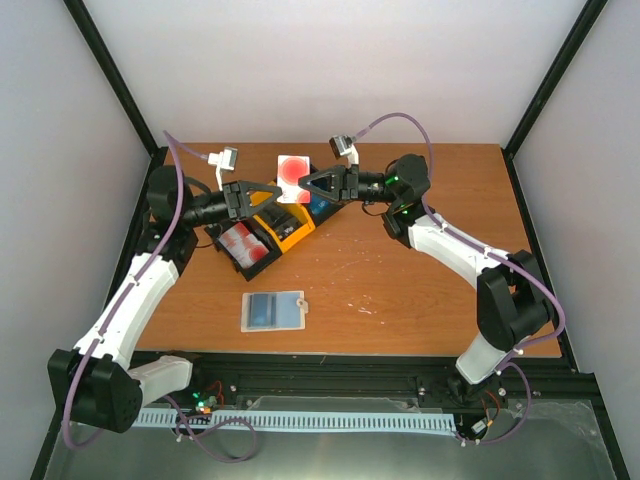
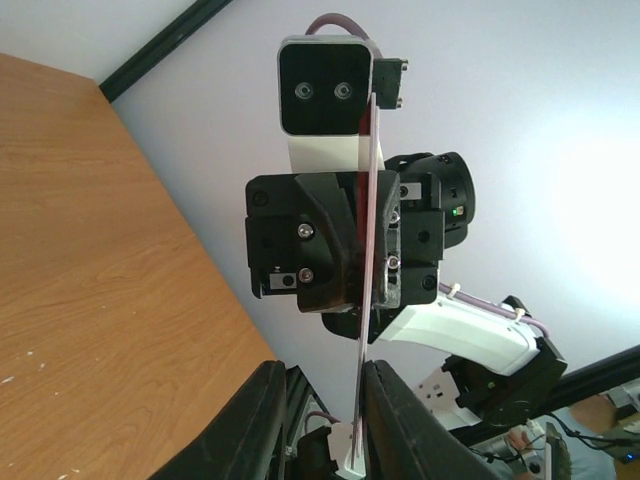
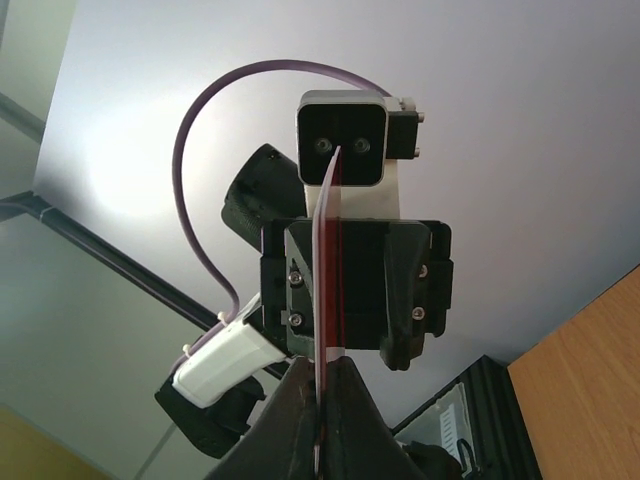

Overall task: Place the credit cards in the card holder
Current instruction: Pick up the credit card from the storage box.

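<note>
We see the card holder (image 1: 272, 311) lying open on the table (image 1: 420, 290), well apart from both arms. Above the tray (image 1: 292, 232), the left gripper (image 2: 322, 385) has its jaws apart around a red-and-white credit card (image 1: 293, 167), which lies against one finger. The right gripper (image 3: 322, 385) is clamped on the card's opposite edge.
</note>
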Robot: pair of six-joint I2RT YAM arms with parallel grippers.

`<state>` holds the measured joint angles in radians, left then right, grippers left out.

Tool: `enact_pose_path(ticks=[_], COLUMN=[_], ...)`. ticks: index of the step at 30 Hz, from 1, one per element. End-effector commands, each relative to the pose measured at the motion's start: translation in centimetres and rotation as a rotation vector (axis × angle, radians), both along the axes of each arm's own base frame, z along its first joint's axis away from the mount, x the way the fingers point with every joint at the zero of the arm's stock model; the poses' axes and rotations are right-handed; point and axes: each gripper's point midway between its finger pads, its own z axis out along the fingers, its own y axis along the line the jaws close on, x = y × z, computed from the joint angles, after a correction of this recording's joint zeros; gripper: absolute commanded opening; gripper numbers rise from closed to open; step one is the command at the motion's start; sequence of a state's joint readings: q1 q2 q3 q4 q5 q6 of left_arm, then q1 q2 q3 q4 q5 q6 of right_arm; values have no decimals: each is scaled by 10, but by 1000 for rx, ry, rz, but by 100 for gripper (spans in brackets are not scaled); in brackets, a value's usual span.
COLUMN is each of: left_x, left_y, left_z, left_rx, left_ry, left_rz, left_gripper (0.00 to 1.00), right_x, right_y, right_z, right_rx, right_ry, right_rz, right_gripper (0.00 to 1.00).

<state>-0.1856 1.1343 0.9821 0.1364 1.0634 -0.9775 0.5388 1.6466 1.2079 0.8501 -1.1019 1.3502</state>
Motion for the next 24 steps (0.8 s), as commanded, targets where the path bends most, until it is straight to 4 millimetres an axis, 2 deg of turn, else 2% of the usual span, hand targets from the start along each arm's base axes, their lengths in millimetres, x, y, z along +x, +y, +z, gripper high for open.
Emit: enact_pose_path(ticks=[1,11,16,24], left_x=[0,1,3,3], left_y=[0,-1,8,7], left_z=[-1,-1,0,-7], left_rx=[-26,-29,-29,-21], left_ry=[31,17,0,14], left_rz=[-20,-46,-24,-40], left_gripper=[24,24,23,22], right_x=[-17,-21,-21,-20], right_y=[-7,-8,-8,-8], right_z=[22,24,24,25], right_rx=[63,82,83,88], right_ry=[-118,-130,-130,-125], right_rz=[40,69,72,75], right_gripper=[3,3,3,3])
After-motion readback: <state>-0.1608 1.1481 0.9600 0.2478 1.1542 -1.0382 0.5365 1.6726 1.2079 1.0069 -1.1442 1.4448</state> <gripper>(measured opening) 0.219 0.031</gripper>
